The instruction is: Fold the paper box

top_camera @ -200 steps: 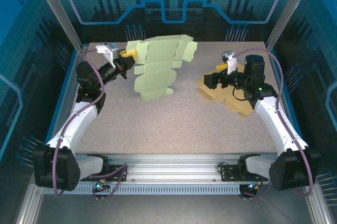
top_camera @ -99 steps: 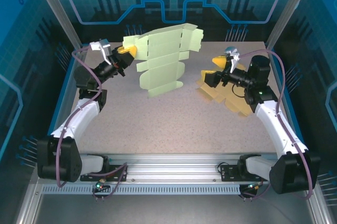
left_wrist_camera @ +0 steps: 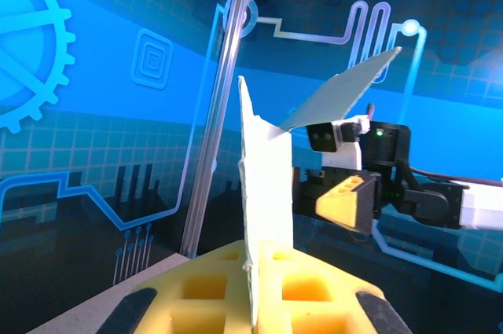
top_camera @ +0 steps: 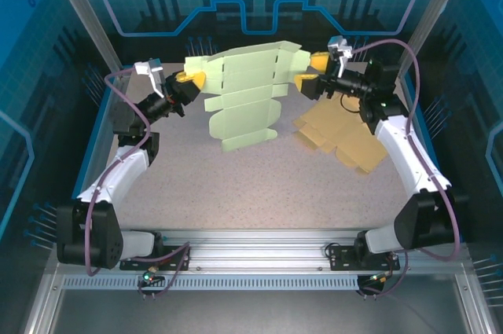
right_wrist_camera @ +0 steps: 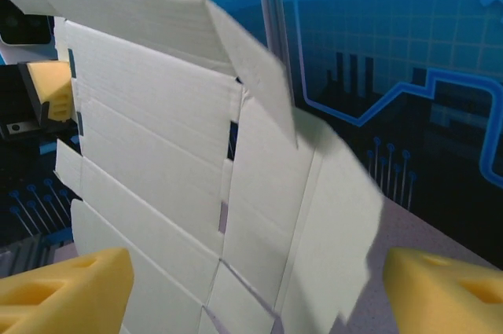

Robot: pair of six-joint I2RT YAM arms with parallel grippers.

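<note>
The paper box (top_camera: 244,98) is a flat, pale green creased blank that hangs upright in the air over the back of the table. My left gripper (top_camera: 191,78) is shut on its left edge. In the left wrist view the sheet (left_wrist_camera: 263,192) stands edge-on, pinched between the yellow pads of the left gripper (left_wrist_camera: 255,287). My right gripper (top_camera: 312,72) is raised at the blank's upper right corner, jaws open. In the right wrist view the blank (right_wrist_camera: 157,161) spreads in front of the right gripper (right_wrist_camera: 259,295), whose yellow fingers (right_wrist_camera: 71,287) stand wide apart, gripping nothing.
A tan cardboard blank (top_camera: 342,139) lies flat on the right side of the table (top_camera: 236,192). Metal frame posts (top_camera: 86,12) and blue printed walls close in the back and sides. Beyond the sheet, the left wrist view catches the right gripper's yellow finger (left_wrist_camera: 346,202).
My right arm has risen from above the tan blank to the green blank's upper right corner, its jaws narrowing a little. The left gripper has lifted and turned the green blank slightly.
</note>
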